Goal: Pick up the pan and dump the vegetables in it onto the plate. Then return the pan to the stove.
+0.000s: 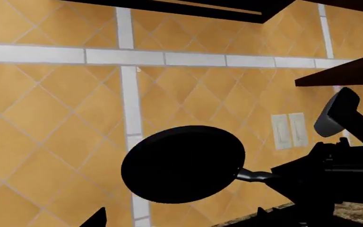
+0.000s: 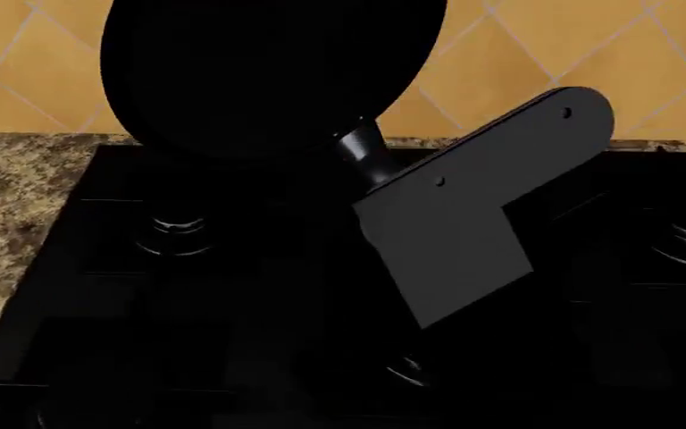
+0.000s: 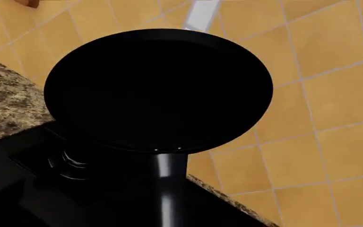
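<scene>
The black pan is held up, tilted, over the back left of the stove, in front of the tiled wall. My right gripper is shut on its handle. In the right wrist view the pan fills the middle, its handle runs back to the gripper, and no artichoke shows in it. The left wrist view shows the pan from the side, held by my right arm. My left gripper is open and empty, away from the pan. The artichoke and the blue plate are out of view.
A speckled granite counter borders the stove at the left and back. A ringed burner lies under the pan. The orange tiled wall carries a light switch plate. A dark shelf juts out above.
</scene>
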Tool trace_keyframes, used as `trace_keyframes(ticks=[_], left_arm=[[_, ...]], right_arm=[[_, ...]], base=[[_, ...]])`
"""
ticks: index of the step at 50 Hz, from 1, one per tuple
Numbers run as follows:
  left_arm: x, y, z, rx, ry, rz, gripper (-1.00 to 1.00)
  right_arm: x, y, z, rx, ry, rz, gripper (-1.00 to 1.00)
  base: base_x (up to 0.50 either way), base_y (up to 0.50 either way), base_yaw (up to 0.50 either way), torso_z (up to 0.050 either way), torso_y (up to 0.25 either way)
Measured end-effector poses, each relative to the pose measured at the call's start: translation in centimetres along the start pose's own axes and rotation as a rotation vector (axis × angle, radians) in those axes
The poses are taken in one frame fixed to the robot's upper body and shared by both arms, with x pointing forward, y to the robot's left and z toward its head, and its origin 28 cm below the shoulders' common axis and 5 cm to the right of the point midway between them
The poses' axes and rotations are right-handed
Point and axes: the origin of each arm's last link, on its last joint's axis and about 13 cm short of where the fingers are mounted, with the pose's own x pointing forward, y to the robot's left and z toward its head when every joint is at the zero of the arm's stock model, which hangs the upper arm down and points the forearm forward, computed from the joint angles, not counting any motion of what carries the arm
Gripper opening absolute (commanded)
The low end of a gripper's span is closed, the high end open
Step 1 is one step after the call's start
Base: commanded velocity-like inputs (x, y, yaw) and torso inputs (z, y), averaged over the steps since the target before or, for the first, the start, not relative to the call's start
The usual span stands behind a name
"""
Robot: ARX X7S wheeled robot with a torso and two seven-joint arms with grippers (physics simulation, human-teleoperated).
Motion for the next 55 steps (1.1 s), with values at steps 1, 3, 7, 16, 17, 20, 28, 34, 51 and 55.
trace_keyframes(ticks=[1,3,7,16,17,20,28,34,51,55], left_arm=[[0.0,0.0,0.0,0.0,0.0,0.0,1.0],[0.0,0.0,0.0,0.0,0.0,0.0,1.0],[0.0,0.0,0.0,-0.001,-0.001,0.001,1.0],[0.0,0.0,0.0,-0.002,-0.001,0.001,1.0],[0.0,0.0,0.0,-0.002,-0.001,0.0,1.0],[0.0,0.0,0.0,-0.002,-0.001,0.001,1.0],[-0.1,0.0,0.0,-0.005,0.001,0.008,1.0],[-0.1,0.0,0.0,-0.006,0.002,0.014,1.0],[-0.1,0.0,0.0,-0.003,0.007,0.023,1.0],[-0.1,0.0,0.0,-0.004,0.008,0.024,1.0]], right_arm=[[0.0,0.0,0.0,0.001,0.001,0.002,-1.0],[-0.1,0.0,-0.1,0.002,0.003,0.006,-1.0],[-0.3,0.1,-0.1,0.006,0.006,0.014,-1.0],[-0.4,0.0,-0.4,0.029,0.015,0.024,-1.0],[-0.3,-0.1,-0.4,0.033,0.02,0.02,-1.0],[-0.2,-0.2,-0.7,0.05,0.035,0.012,-1.0],[0.0,0.0,-1.8,0.154,0.076,0.043,-1.0],[0.5,0.3,-3.3,0.252,0.123,0.078,-1.0],[0.9,1.0,-7.4,0.454,0.21,0.054,-1.0],[1.2,1.2,-8.2,0.464,0.23,0.049,-1.0]], base=[[-0.01,-0.5,0.0,0.0,0.0],[-0.01,-0.5,0.0,0.0,0.005],[0.0,-0.5,0.0,0.003,0.003],[0.0,-0.46,0.0,0.0,0.002],[0.0,0.0,0.0,0.01,0.0],[0.0,0.0,0.0,0.0,0.003],[0.0,0.0,0.0,0.0,0.003],[0.0,0.0,0.0,0.002,0.004],[0.0,0.0,0.0,0.001,0.002],[0.0,0.0,0.0,0.003,0.003]])
